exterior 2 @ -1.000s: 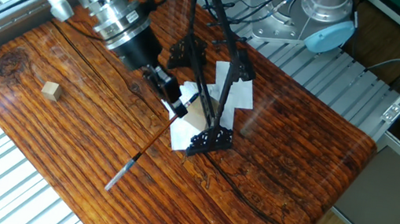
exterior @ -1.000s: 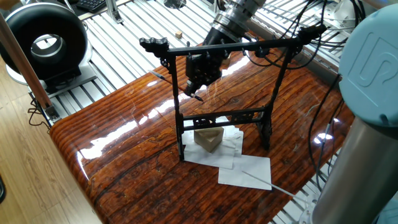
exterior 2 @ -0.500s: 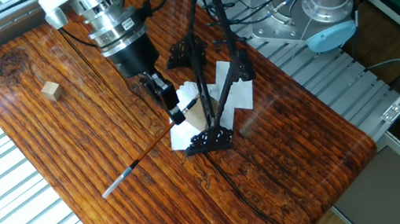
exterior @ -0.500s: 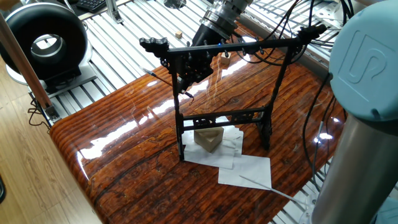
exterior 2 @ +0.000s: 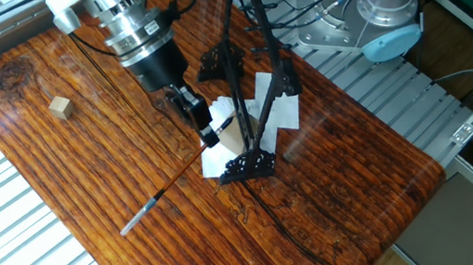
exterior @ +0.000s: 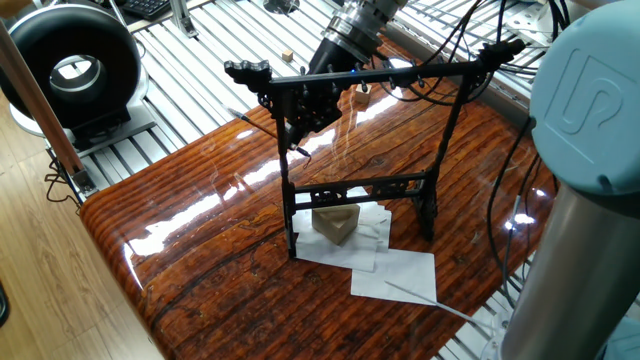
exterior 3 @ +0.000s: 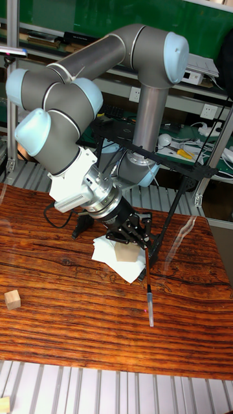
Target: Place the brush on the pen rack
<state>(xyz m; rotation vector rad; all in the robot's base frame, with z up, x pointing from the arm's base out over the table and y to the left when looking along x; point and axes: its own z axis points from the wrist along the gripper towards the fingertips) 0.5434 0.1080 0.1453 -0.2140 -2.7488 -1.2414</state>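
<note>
Glossy striped wood surface [exterior 2: 320, 201] on slatted metal bench; green wall and shelving behind.
Claw [exterior 2: 202, 130] clamped on brush [exterior 2: 164, 188], held slanted above the surface beside pen rack [exterior: 360, 150]. White papers [exterior: 395, 272], tan block [exterior 2: 59, 106] on surface.

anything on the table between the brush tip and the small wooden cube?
Nothing. In the other fixed view, the stretch from the brush's pale tip to the wooden cube is bare wood. The tall fixed view agrees.
</note>
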